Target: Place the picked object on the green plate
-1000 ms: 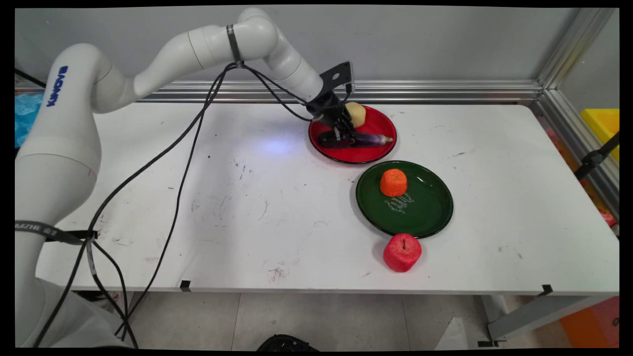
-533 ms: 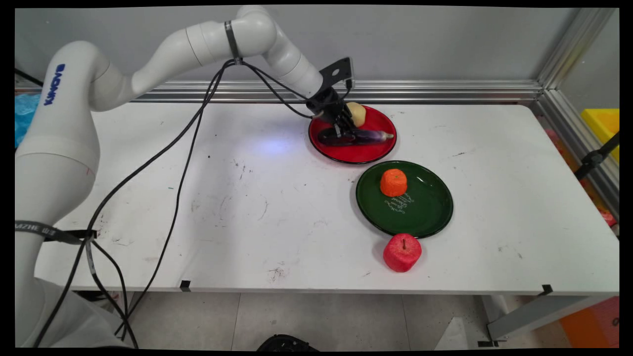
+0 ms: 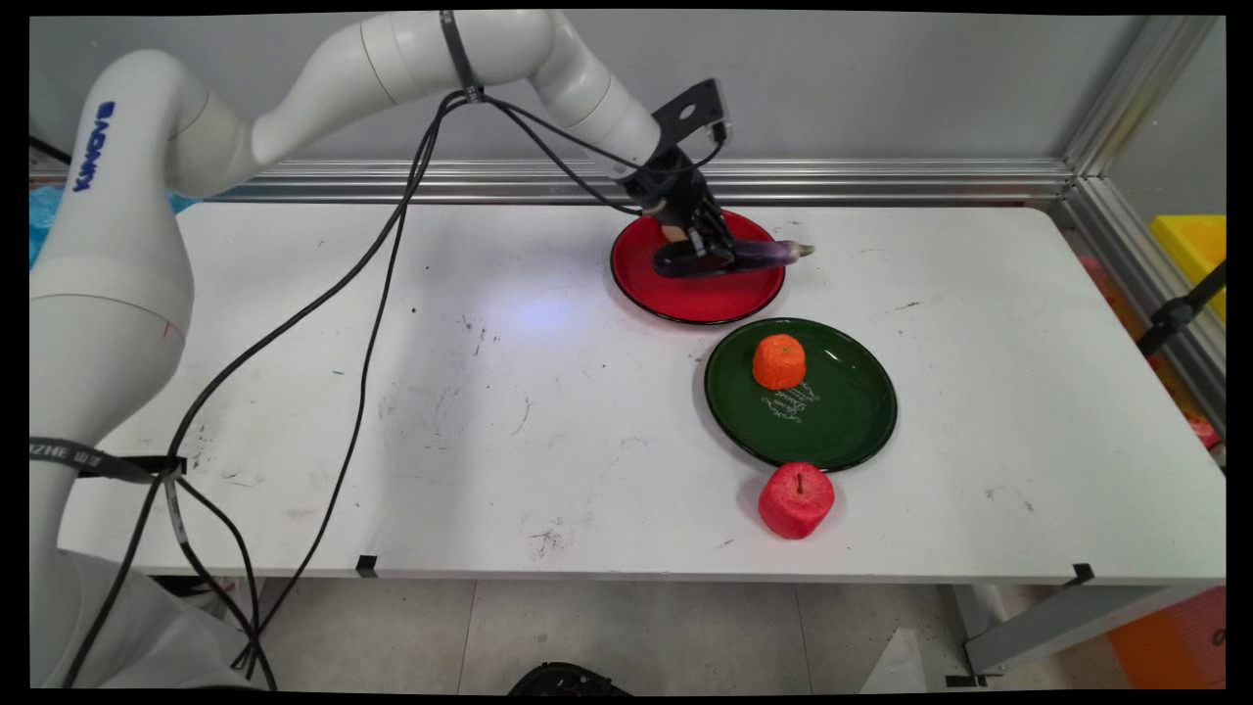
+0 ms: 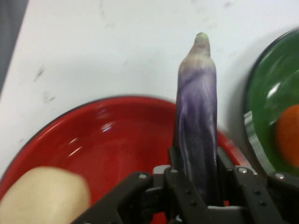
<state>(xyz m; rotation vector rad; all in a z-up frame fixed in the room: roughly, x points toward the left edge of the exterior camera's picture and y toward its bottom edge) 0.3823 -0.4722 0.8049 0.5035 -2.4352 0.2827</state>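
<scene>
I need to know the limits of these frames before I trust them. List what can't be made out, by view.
- Main view: the potato is mostly hidden behind the gripper; only the hand view shows the potato clearly.
- Main view: the white lettering on the green plate is too small to read.
- Hand view: the orange and green plate are cut off by the right edge.
- Hand view: the eggplant's gripped end is hidden by the fingers.

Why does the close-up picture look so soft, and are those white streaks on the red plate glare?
Hand view: the eggplant and gripper sit close and look soft; the white streaks on the red plate are reflected light. Main view: sharper, with faint shadows under the apple.
</scene>
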